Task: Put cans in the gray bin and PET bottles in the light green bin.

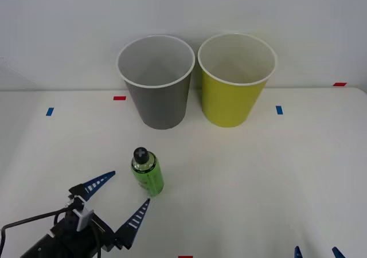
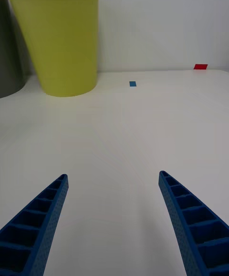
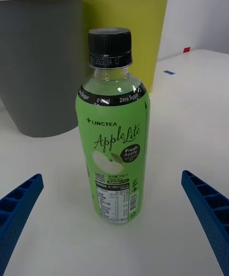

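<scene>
A small green PET bottle with a black cap stands upright on the white table, in front of the gray bin. The light green bin stands to the right of the gray one. My left gripper is open just short of the bottle, one finger on each side of its base line, not touching it. My right gripper is open at the front right edge of the table, with nothing between its fingers. No cans are in sight.
Small blue and red tape marks dot the table. A white wall rises right behind the bins. Open tabletop lies to the right of the bottle.
</scene>
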